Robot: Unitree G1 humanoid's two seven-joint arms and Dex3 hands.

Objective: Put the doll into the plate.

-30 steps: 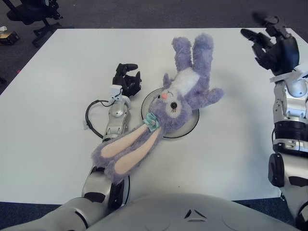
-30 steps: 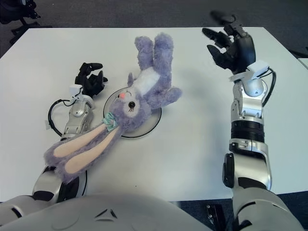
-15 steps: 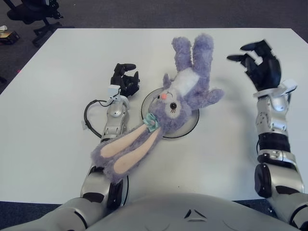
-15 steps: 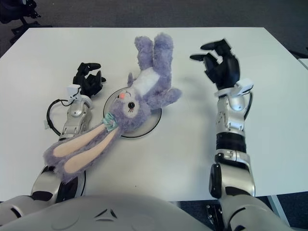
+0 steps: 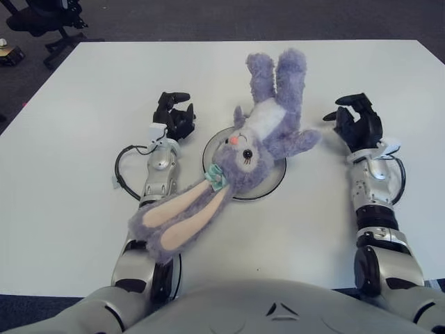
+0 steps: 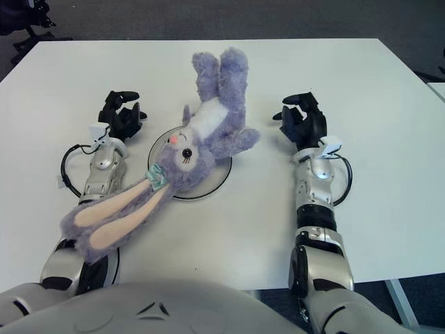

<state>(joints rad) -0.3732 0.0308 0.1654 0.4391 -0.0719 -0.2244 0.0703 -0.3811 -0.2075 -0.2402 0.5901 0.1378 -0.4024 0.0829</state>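
Note:
A purple plush rabbit doll (image 5: 254, 142) lies face up across the round white plate (image 5: 272, 186) in the middle of the table. Its legs point away from me and its long pink-lined ears (image 5: 177, 217) trail toward me over my left forearm. My left hand (image 5: 174, 117) shows just left of the plate, fingers loosely curled and holding nothing. My right hand (image 5: 356, 125) is low over the table to the right of the doll's arm, fingers relaxed and empty.
The white table (image 5: 83, 90) stretches around the plate. A black cable (image 5: 122, 170) loops beside my left wrist. Office chair legs (image 5: 49, 28) stand on the dark floor beyond the far left corner.
My right hand has come down and inward from the far right edge to a spot beside the doll. The doll and left hand have hardly moved.

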